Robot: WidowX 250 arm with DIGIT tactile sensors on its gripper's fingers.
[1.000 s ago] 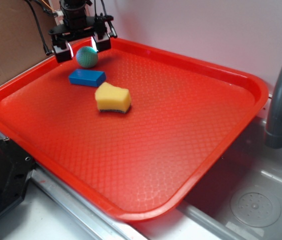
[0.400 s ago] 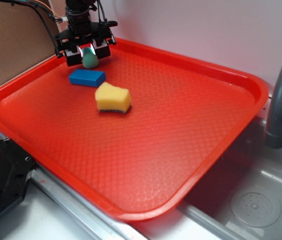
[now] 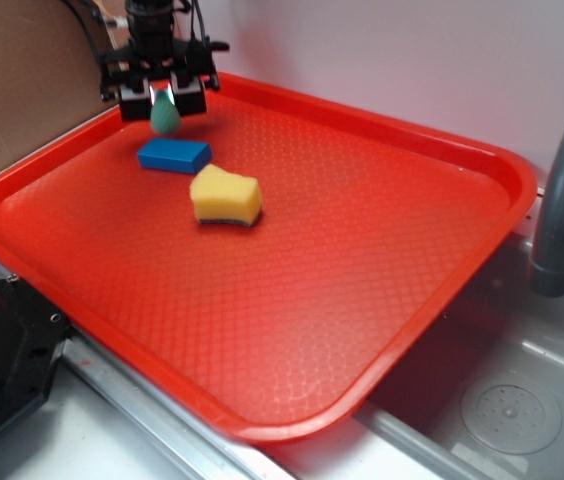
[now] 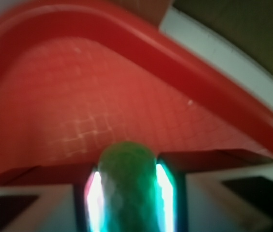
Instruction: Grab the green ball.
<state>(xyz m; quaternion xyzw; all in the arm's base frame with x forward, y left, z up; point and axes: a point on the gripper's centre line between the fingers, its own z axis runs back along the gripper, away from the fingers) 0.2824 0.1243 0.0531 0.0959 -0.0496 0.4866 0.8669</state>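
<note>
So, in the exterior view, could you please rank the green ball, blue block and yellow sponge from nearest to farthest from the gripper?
1. Green ball: pinched in the gripper.
2. Blue block: just below it.
3. Yellow sponge: farther toward the tray's middle.

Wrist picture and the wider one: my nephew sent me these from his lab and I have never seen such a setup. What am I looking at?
This is a small robot arm working over a red tray next to a sink. The wider picture comes from a fixed camera off to the side. The blurry one is shot from a camera on the arm's wrist, looking down past its tool. That tool is a two-fingered clamp, and it is shut on the green ball, which looks squeezed narrow between the fingers and sits at the bottom of the wrist view. A blue block and a yellow sponge lie on the tray.
</note>
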